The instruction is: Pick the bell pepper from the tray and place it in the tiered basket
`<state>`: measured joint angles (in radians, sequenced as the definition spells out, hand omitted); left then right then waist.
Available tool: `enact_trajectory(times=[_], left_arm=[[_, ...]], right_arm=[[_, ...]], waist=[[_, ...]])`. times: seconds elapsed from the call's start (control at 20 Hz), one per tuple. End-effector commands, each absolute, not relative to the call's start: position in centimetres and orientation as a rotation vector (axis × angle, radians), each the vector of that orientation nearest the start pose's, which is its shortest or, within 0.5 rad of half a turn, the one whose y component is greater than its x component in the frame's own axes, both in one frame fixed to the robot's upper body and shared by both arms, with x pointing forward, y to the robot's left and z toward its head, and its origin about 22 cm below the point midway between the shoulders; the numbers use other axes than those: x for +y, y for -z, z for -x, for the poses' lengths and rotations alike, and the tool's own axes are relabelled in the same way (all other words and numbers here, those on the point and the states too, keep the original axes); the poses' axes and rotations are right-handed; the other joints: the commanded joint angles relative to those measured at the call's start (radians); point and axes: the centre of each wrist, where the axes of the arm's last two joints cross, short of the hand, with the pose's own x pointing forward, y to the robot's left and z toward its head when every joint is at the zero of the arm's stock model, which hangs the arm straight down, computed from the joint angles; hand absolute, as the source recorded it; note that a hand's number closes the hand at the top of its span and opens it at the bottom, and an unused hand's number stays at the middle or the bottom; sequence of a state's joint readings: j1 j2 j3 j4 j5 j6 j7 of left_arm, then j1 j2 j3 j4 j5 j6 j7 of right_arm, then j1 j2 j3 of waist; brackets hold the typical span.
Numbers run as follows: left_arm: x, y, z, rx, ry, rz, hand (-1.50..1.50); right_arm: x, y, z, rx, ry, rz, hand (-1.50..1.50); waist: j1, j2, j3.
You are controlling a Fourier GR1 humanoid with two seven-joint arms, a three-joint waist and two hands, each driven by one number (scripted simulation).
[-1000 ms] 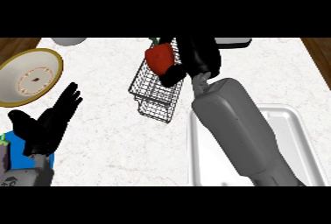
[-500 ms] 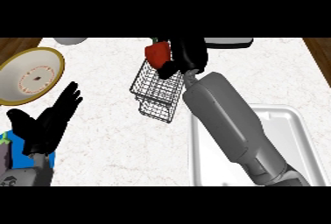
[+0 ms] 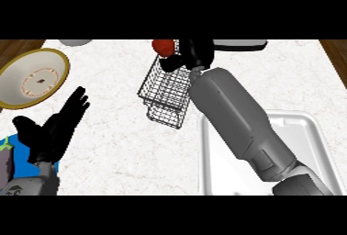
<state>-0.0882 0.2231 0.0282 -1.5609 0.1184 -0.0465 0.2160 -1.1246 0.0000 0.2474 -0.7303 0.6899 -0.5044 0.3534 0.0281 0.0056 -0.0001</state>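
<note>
Bell pepper (image 3: 162,46) being held over the tiered basket (image 3: 167,94).
It is being gripped by right hand (image 3: 192,54); left hand (image 3: 53,128) being kept open, fingers straight.

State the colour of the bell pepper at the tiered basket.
Red; the head view shows the bell pepper best.

head view | from above | steeply down on counter (image 3: 122,151) | close
</note>
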Motion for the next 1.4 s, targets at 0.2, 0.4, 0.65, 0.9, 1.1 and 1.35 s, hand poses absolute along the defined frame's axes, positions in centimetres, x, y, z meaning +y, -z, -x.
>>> enact_trajectory(times=[0.2,0.4,0.65,0.9,1.1,1.35], left_arm=[[29.3,-4.3,-25.6,-1.422,0.134,-0.062,0.0],[28.9,-3.1,-25.6,-1.415,0.113,-0.041,0.0],[28.4,-2.8,-25.4,-1.418,0.103,-0.079,0.0],[29.6,-1.7,-25.4,-1.42,0.09,-0.073,0.0],[29.5,-1.9,-24.9,-1.409,0.085,-0.07,0.0],[30.1,-3.2,-24.8,-1.412,0.072,-0.095,0.0]], right_arm=[[-2.8,-14.9,-42.2,-1.807,-0.469,0.753,-1.5],[-2.7,-17.7,-42.5,-1.812,-0.277,0.631,-1.5],[-3.9,-20.2,-42.2,-1.843,-0.076,0.452,-1.5],[-7.9,-19.4,-42.7,-1.867,0.156,0.413,-1.5],[-14.0,-18.8,-43.6,-1.875,0.258,0.511,-1.5],[-21.2,-21.5,-42.3,-1.847,0.364,0.548,-1.5]], waist=[[0.012,0.001,0.0],[0.015,0.002,0.0],[-0.012,-0.005,0.001],[-0.024,-0.003,0.0],[-0.025,-0.003,0.0],[-0.039,-0.011,0.0]])
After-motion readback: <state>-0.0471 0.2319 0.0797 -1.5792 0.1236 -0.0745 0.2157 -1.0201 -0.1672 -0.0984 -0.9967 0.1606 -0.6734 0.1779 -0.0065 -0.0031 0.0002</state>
